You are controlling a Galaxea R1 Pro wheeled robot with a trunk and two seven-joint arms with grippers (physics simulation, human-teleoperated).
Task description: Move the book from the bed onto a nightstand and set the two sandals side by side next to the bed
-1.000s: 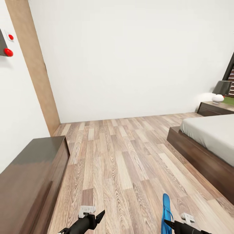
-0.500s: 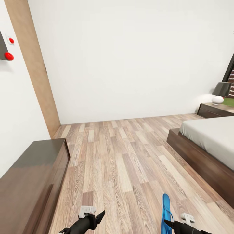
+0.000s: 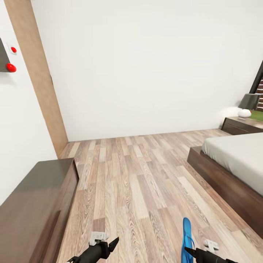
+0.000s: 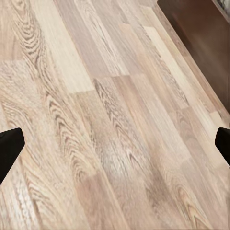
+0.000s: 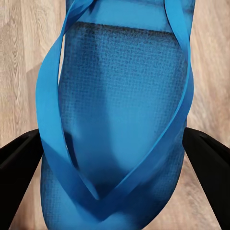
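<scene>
One bright-blue sandal [image 3: 187, 234] sticks up between my right gripper's [image 3: 189, 252] fingers at the bottom of the head view. In the right wrist view the sandal [image 5: 120, 96] sits with its straps toward the camera, and the black fingers [image 5: 19, 158] press on both of its sides over the plank floor. My left gripper [image 3: 109, 245] hangs open and empty above the floor, its fingertips [image 4: 9, 148] spread wide apart. At the right stands the bed [image 3: 237, 153], and the dark nightstand [image 3: 243, 125] lies beyond it at the far right. The book is out of view.
A long low dark-brown dresser [image 3: 33, 204] runs along the left wall. A tan wooden door frame [image 3: 36, 76] and a wall fixture with red knobs [image 3: 11, 67] sit at the upper left. A grey-shaded lamp [image 3: 249, 104] stands on the nightstand. A white wall closes off the far side.
The whole picture has slid down a little, so the camera has moved. Both grippers keep their places in the view, and the sandal stays held.
</scene>
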